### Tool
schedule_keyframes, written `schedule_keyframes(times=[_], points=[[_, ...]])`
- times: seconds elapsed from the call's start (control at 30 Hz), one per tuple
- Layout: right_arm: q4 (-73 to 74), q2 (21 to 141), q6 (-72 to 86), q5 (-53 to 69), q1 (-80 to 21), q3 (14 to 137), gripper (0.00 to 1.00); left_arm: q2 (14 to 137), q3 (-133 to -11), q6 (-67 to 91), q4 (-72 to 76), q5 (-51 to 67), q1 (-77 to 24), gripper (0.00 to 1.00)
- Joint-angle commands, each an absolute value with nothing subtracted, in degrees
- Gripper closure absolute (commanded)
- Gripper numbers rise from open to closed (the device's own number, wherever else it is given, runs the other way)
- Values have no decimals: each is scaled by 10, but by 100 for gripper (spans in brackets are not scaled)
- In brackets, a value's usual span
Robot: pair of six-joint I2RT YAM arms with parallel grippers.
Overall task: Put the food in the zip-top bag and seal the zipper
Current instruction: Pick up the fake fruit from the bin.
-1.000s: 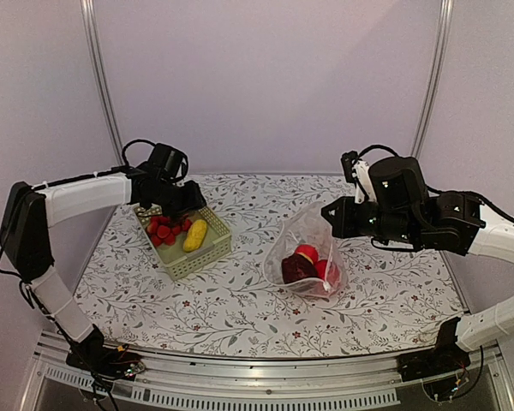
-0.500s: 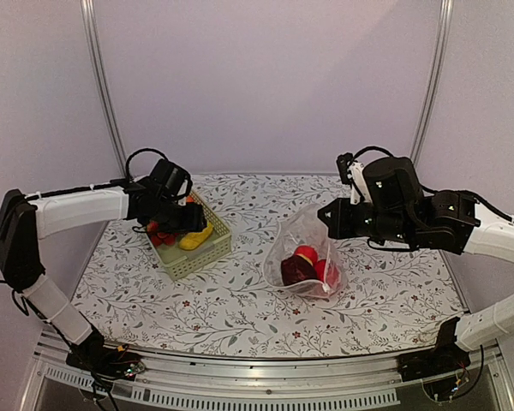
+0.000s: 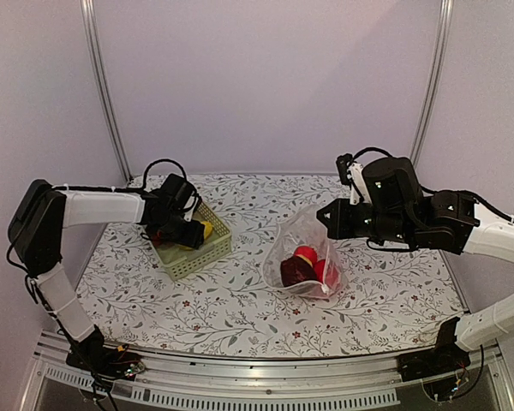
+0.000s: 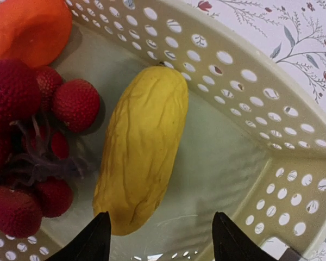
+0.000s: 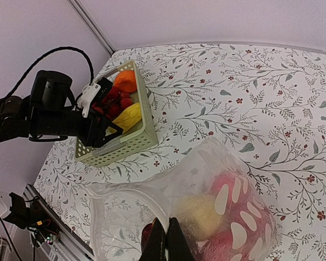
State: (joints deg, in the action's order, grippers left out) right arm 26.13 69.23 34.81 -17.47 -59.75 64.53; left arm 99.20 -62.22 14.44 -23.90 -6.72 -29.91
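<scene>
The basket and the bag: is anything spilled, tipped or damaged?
Nothing stands out. The basket sits flat with yellow fruit inside; the right gripper holds the bag upright by its edge, red fruit resting at its bottom.

Both the left arm [image 3: 94, 205] and the right arm [image 3: 497, 240] are built of smooth white tubular links joined by bulky matte-black joint housings. A thin black cable [image 3: 158, 163] arcs over each wrist block, and the black bases [image 3: 103, 360] trail fine wires. The left gripper [image 4: 161, 231] ends in two black, pointed jaws.
</scene>
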Motion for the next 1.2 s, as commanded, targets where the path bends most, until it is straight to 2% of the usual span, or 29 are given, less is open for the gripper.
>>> schedule_keyframes(times=[0.0, 0.57, 0.83, 1.0, 1.17], points=[[264, 687, 353, -184, -601, 659, 100, 1004, -637, 107, -208, -75, -284, 36], [264, 698, 351, -181, -602, 666, 100, 1077, -658, 105, -193, -101, -276, 37], [265, 692, 351, -183, -601, 663, 100, 1078, -647, 122, -182, -110, -277, 53], [268, 689, 351, -183, -601, 663, 100, 1042, -635, 139, -184, -98, -283, 54], [268, 688, 349, -185, -602, 665, 100, 941, -600, 166, -175, -33, -285, 55]])
